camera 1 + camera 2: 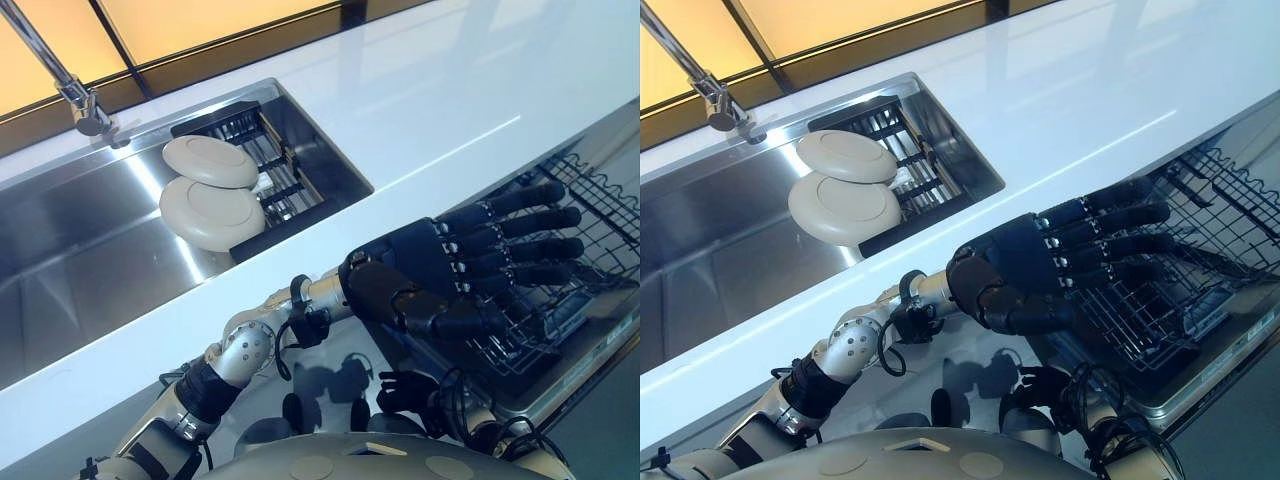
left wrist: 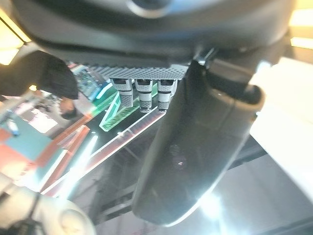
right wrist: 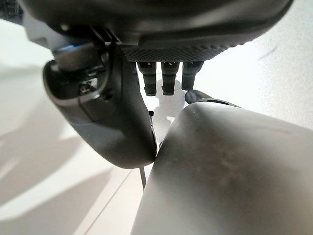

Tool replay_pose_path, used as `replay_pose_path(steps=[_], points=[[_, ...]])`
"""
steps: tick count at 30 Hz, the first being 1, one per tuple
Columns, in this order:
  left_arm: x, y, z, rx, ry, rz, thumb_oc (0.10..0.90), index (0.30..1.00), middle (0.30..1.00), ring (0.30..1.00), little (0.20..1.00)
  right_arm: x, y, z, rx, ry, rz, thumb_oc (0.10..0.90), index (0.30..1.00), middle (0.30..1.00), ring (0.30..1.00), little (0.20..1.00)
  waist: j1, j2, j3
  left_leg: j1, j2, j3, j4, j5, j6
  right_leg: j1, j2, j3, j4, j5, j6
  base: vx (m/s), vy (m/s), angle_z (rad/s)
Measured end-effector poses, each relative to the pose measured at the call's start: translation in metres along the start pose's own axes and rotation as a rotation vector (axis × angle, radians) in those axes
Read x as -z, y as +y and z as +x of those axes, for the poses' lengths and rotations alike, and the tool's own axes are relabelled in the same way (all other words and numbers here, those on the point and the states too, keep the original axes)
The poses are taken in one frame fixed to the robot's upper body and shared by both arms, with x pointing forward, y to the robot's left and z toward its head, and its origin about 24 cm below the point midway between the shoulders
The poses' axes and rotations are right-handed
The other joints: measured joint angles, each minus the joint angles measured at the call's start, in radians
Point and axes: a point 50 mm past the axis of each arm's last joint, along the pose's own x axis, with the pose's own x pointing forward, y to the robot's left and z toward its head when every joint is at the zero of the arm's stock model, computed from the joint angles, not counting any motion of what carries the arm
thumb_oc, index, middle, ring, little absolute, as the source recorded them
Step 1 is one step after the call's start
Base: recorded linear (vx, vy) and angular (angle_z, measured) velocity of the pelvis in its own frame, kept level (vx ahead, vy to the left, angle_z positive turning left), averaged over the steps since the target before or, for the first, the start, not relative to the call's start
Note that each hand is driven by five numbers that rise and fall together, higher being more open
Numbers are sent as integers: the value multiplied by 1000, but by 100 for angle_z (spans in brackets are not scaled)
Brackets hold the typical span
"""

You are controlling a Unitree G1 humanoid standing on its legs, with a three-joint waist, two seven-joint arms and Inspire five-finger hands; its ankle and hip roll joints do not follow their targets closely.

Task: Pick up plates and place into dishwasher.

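Resting plates: two cream plates sit in the sink, leaning against the black drying rack point(image 1: 262, 150); the upper plate point(image 1: 210, 161) lies toward the faucet side, the lower plate point(image 1: 211, 213) just beside it and overlapping its edge, nearer the desk's front strip.
Sink: the steel sink point(image 1: 90, 240) is sunk into the white desk point(image 1: 450, 90); the faucet point(image 1: 60, 75) rises at the sink's far rim, close to the upper plate.
Drying rack: black, slatted, set inside the sink at its end nearest the dishwasher; both plates touch it.
Left hand: the left hand point(image 1: 430, 275) hangs well apart from the plates, on the near side of the desk's front strip, back of the hand showing, fingers point(image 1: 520, 220) stretched out straight and spread wide, thumb tucked across below them; holding nothing.
Dishwasher basket: the wire dishwasher basket point(image 1: 590, 230) is pulled out below the desk edge, away from the sink; the left hand's fingertips reach over its near wires. Whether they touch the wire, I cannot tell.
Right hand: the right hand point(image 3: 112, 112) shows in its wrist view, thumb standing out, fingers hanging relaxed and short beside it, nothing between them; pale floor lies beyond.
Left wrist view: the left hand's thumb point(image 2: 195, 156) juts long and dark, fingers straight beside it, gripping nothing.
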Motion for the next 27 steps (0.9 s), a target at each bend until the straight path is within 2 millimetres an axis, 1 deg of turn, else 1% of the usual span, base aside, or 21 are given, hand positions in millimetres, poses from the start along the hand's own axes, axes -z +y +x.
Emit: replay_pose_path(steps=[3, 6, 8, 9, 10, 11, 12, 16, 17, 19, 21, 22, 24, 27], points=[[-9, 0, -2, -9, -77, 59, 800, 900, 900, 900, 900, -1, 0, 0, 1, -1, -12, 800, 900, 900, 900, 900, 19, -3, 0, 0, 0, -2, 3, 0, 0, 2, 1, 0, 0, 0, 0, -46, -108, 2], [-26, 1, -8, -37, -168, 213, 800, 900, 900, 900, 900, -1, 1, 1, 4, -1, -13, 800, 900, 900, 900, 900, 23, -13, 0, -1, 0, -14, 12, 0, 0, 14, 2, 0, -5, 0, 0, -11, -72, 13], [-53, -3, -21, -83, -256, 453, 800, 900, 900, 900, 900, 1, 3, 1, 3, 2, -11, 800, 900, 900, 900, 900, 36, -18, 1, -2, 1, -24, 26, -2, -4, 21, 0, -1, -5, 0, 0, 3, -38, 10], [-59, -4, -25, -100, -271, 508, 800, 900, 900, 900, 900, 3, 3, 1, 3, 6, -8, 800, 900, 900, 900, 900, 41, -18, 1, -2, 2, -26, 29, -2, -4, 24, 0, -2, -6, 0, 0, 23, -25, 9], [-76, -8, -33, -150, -314, 655, 800, 900, 900, 900, 900, 9, 4, 0, 2, 20, 2, 800, 900, 900, 900, 900, 52, -19, 1, 0, 2, -30, 33, -2, -5, 32, 1, -7, -7, 0, 0, 23, -13, 10], [-81, -11, -36, -172, -322, 712, 800, 900, 900, 900, 900, 10, 5, 0, 3, 21, 7, 800, 900, 900, 900, 900, 55, -19, 2, 0, 2, -34, 34, -1, -6, 35, 1, -11, -8, 0, 0, 47, 2, 23], [-101, -21, -45, -258, -351, 901, 800, 900, 900, 900, 900, 15, 5, 0, 8, 23, 26, 800, 900, 900, 900, 900, 62, -22, 2, -2, 1, -53, 39, 0, -8, 40, 0, -25, -10, -3, 3, 46, 15, 24], [-145, -49, -71, -480, -474, 1249, 800, 900, 900, 900, 900, 30, 8, -3, 19, 23, 81, 800, 900, 900, 900, 900, 100, -23, 0, -3, -3, -75, 46, 0, -8, 54, -2, -48, -21, -4, 5, 68, 73, 19], [-150, -52, -74, -515, -490, 1287, 800, 900, 900, 900, 900, 31, 8, -3, 21, 24, 88, 800, 900, 900, 900, 900, 105, -22, 0, -5, -4, -78, 48, 0, -8, 55, -3, -52, -21, -4, 5, 46, 99, 14], [-165, -62, -87, -646, -539, 1423, 800, 900, 900, 900, 900, 35, 8, -4, 26, 26, 101, 800, 900, 900, 900, 900, 128, -21, -1, -9, -7, -84, 47, 2, -8, 54, -6, -58, -22, -4, 5, 35, 106, 9], [-173, -70, -98, -754, -549, 1535, 800, 900, 900, 900, 900, 38, 8, -5, 31, 23, 110, 800, 900, 900, 900, 900, 132, -20, -2, -13, -14, -98, 46, 3, -6, 55, -8, -68, -21, -4, 4, 39, 109, 18], [-176, -72, -100, -798, -552, 1584, 800, 900, 900, 900, 900, 39, 8, -5, 34, 22, 115, 800, 900, 900, 900, 900, 131, -16, -6, -22, -18, -110, 46, 6, -4, 52, -12, -82, -22, -5, 4, 54, 130, 32], [-182, -77, -105, -885, -509, 1713, 800, 900, 900, 900, 900, 39, 6, -6, 38, 26, 112, 800, 900, 900, 900, 900, 133, -5, -10, -25, -24, -122, 30, 16, 2, 48, -17, -86, -23, -3, 1, 53, 122, 25], [-194, -85, -111, -980, -445, 1883, 800, 900, 900, 900, 900, 40, 2, -7, 40, 37, 110, 800, 900, 900, 900, 900, 132, 14, -23, -24, -34, -129, 15, 22, 7, 48, -25, -85, -23, -6, 7, 48, 107, 13]])
